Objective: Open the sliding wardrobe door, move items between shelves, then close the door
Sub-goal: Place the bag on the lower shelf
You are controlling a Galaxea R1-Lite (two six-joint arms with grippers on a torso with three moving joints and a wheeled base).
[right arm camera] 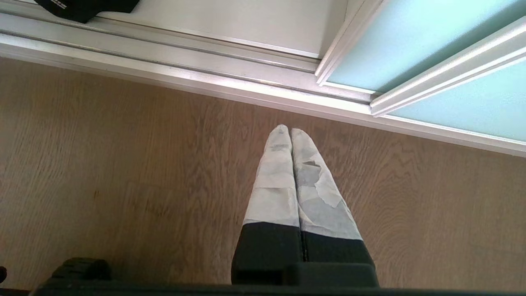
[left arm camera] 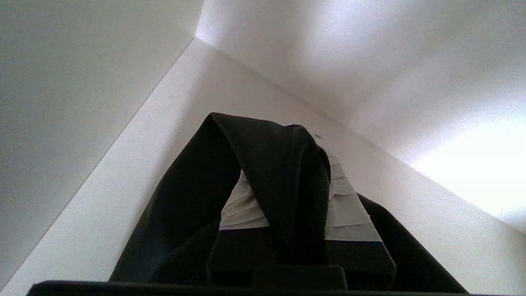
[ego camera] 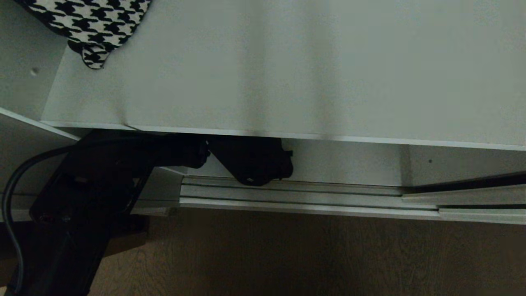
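Your left gripper (left arm camera: 283, 213) pinches the black strap (left arm camera: 246, 164) under the upper shelf (ego camera: 287, 74), ready to set it down. Your right gripper (right arm camera: 291, 135) hangs closed and empty over the floor (right arm camera: 123, 164), parked beside the slid-open wardrobe door (right arm camera: 411, 41).

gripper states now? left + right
Left gripper: closed on the black strap, under the shelf.
Right gripper: closed, empty, above the wooden floor.
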